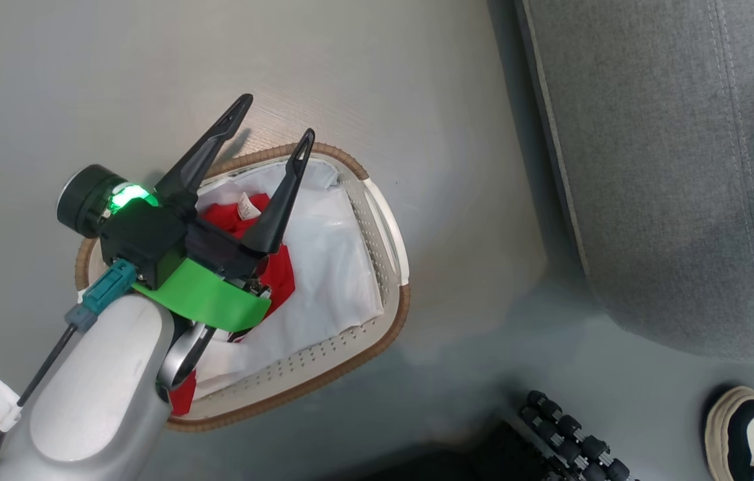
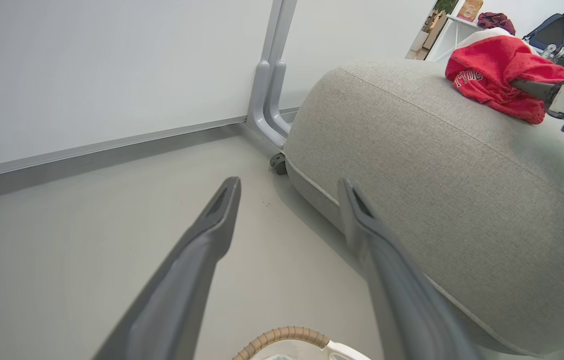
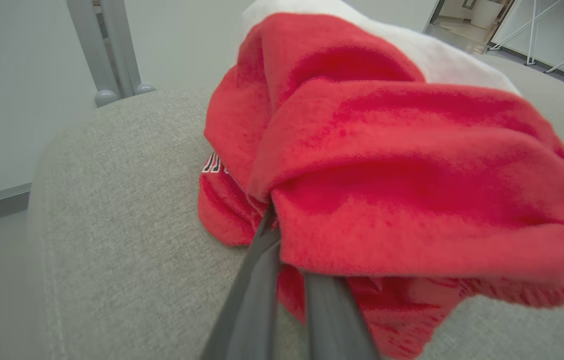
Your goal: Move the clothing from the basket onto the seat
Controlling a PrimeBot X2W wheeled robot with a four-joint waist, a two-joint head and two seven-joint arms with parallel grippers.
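— Clothing (image 3: pixel 386 175) split two ways?
— Yes. One red piece lies on the seat (image 3: pixel 127 225). Right gripper (image 3: pixel 284 272) is clamped on a fold of it, not let go yet. My guess: holding until the cloth settles on the cushion. The rest sits in the basket (image 1: pixel 323 387) on the white liner (image 1: pixel 343 267).
— Left gripper (image 1: pixel 276 117)?
— Fingers spread wide, holding nothing, poised above the basket. Probably staged for the next grab.

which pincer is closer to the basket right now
Left. The left pincer hangs open directly over the basket, above the red clothing inside it. The right pincer is away on the grey seat, shut on a red garment lying there.
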